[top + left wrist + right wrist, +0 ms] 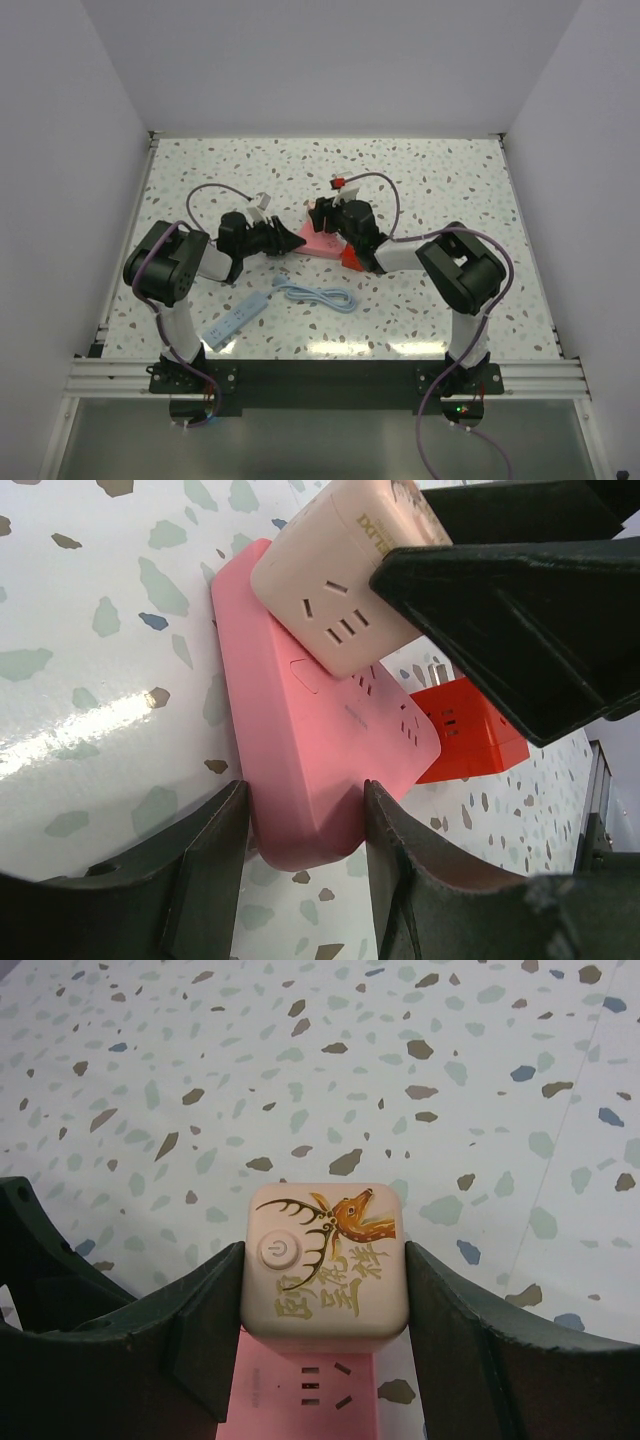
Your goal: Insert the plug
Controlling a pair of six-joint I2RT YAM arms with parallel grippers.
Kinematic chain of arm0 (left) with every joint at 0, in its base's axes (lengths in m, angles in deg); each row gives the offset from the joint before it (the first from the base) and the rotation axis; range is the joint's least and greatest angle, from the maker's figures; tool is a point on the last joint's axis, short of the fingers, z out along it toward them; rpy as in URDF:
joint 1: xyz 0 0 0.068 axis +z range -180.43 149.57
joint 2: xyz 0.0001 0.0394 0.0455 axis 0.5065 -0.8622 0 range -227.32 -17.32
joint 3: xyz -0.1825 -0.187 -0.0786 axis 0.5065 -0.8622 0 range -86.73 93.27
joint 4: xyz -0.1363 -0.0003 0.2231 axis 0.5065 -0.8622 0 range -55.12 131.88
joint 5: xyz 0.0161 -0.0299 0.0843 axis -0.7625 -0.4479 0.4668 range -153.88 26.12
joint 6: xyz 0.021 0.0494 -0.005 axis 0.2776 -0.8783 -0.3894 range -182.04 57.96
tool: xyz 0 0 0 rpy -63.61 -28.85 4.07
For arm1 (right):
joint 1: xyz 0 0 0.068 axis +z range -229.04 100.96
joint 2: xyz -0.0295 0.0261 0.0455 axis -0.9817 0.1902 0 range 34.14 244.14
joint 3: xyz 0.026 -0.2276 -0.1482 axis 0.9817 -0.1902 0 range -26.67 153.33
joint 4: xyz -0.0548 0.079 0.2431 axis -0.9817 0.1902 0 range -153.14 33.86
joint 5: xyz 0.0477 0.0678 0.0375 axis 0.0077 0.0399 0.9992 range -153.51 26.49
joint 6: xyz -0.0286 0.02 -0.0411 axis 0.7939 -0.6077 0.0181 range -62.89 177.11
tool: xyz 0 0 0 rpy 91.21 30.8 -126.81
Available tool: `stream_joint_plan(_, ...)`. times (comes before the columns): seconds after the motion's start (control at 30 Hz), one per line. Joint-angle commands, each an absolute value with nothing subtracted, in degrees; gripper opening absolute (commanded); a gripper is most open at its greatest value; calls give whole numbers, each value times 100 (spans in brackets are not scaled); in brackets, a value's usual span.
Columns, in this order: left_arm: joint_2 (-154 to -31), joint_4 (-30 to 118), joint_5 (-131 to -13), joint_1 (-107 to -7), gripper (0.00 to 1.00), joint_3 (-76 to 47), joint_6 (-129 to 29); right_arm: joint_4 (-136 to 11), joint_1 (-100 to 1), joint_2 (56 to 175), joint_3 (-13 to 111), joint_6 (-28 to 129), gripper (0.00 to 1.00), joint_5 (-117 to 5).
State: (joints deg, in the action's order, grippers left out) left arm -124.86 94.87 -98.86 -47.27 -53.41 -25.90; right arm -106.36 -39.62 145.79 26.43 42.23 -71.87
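Right gripper (322,1295) pinches the plug (325,1260) at bottom-centre of its wrist view, pink strip (310,1395) sockets right underneath, left gripper (303,792) clamping the strip's end, so I'd guess it's just straight down.

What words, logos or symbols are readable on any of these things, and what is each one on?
Power symbol, a circle with a stroke: top face of the small salmon-pink cube-shaped plug.
Gold Chinese characters beside a deer drawing, same face: too stylised to read.
Gold lettering on its side: blurred.
Faint mark on the flat pink power strip: too small.
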Motion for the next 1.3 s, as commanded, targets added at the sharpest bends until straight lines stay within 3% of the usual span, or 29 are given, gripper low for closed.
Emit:
stream_joint_plan(0.0,-12577,8969,-10255,-4845,0,-5386,-3356,-7843,-3368,15622,1860,3479,0,-6061)
stream_joint_plan(0.37,-12604,8969,-10255,-4819,0,-5360,-3347,-8001,-3369,15736,1675,3382,0,-6044)
stream_joint_plan(0.63,-12578,8504,-9878,-4722,0,-5061,-3505,-7237,-3377,15061,2299,3364,1,-6298)
stream_joint_plan(0.73,-12490,8214,-9650,-4678,0,-5008,-3680,-7088,-3368,14779,2386,3338,12,-6334)
stream_joint_plan(0.77,-12481,8196,-9614,-4669,0,-5017,-3699,-7018,-3368,14595,2413,3364,25,-6447)
stream_joint_plan(0.87,-12498,8195,-9631,-4660,0,-5035,-3708,-6702,-3368,14139,2536,3478,48,-6658)
stream_joint_plan(0.97,-12516,8231,-9666,-4660,0,-5052,-3699,-6473,-3369,13699,2659,3601,65,-6781)
stream_joint_plan(1.27,-12507,8248,-9578,-4669,0,-5052,-3690,-6367,-3368,12670,3037,3847,89,-6949)
